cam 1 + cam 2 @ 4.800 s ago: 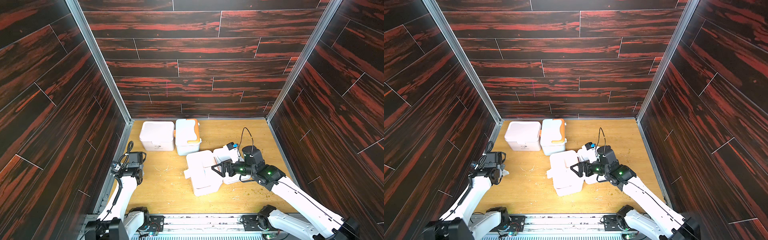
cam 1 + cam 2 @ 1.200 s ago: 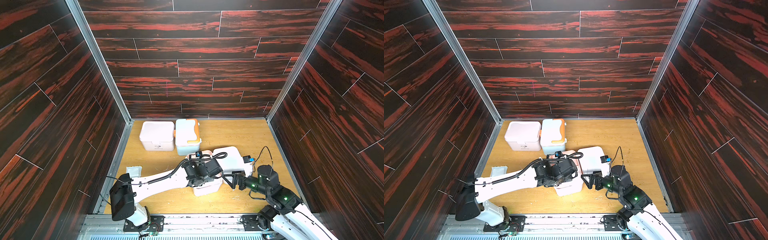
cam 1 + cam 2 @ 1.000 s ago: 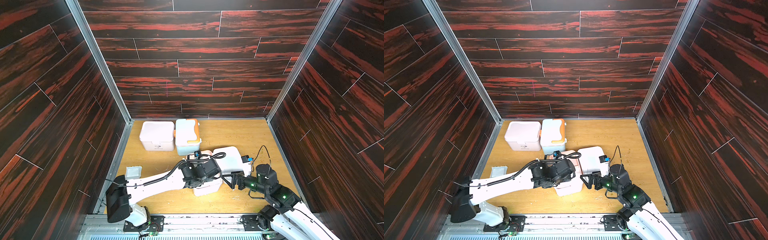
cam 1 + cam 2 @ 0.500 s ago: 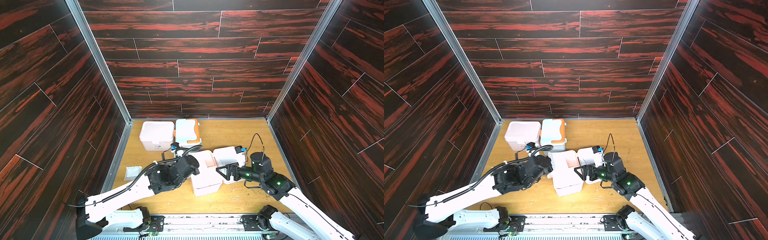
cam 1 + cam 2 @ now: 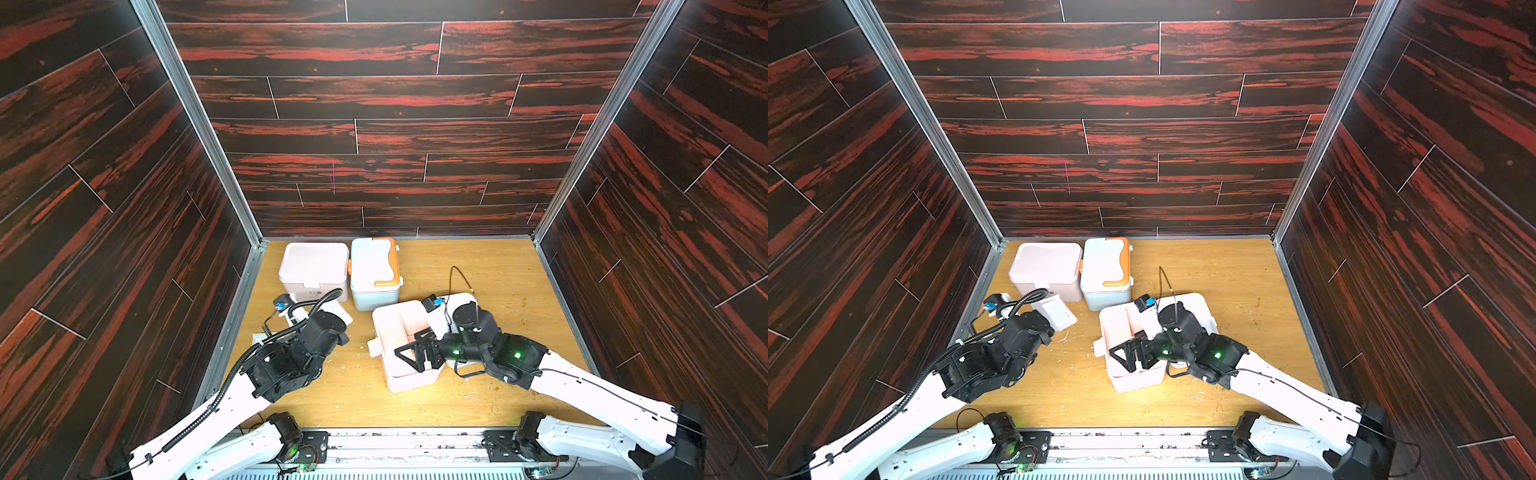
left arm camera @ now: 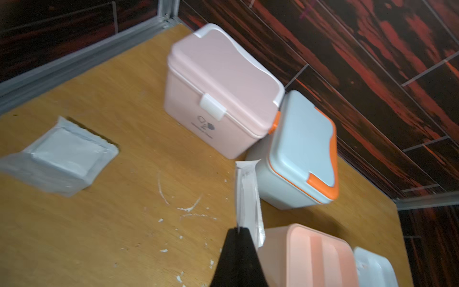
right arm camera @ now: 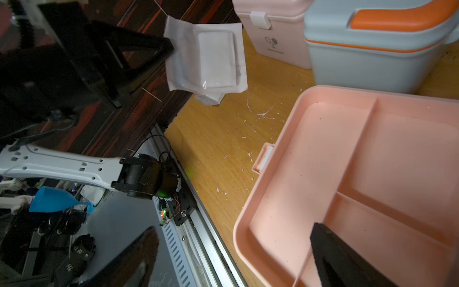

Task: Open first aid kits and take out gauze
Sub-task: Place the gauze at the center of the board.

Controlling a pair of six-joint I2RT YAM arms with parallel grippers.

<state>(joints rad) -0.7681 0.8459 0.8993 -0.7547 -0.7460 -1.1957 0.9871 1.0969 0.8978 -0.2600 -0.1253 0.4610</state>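
Around the open pink kit (image 5: pixel 397 326), dark red plank walls (image 5: pixel 374 124) close off three sides of the wooden counter (image 5: pixel 490 270), with metal rails running up the corners. The widest bare stretch of counter lies to the right of that kit and behind it, reaching the right wall and the back wall. A narrower strip runs in front of it to the near edge. To its left, the wood is flecked with white crumbs and scratches.

Behind and left of the open kit, a closed pink kit (image 5: pixel 314 266) with a white latch and a small dark logo stands by the back wall. A pale blue kit (image 5: pixel 372 270) with an orange handle touches its side and sits just behind the open kit. The open kit shows a pink divided tray. Its white lid (image 5: pixel 461 299) lies flat against its right side, partly under the right arm.

The right end effector (image 5: pixel 409 353) hangs over the tray with its jaws spread wide, gripping nothing. Left of the open kit, the left end effector (image 7: pixel 167 49) is clenched on the edge of a gauze packet (image 7: pixel 211 57), a flat white square in a clear wrapper, held off the counter. Further left, a second gauze packet (image 6: pixel 62 159) lies flat on the counter near the left wall.
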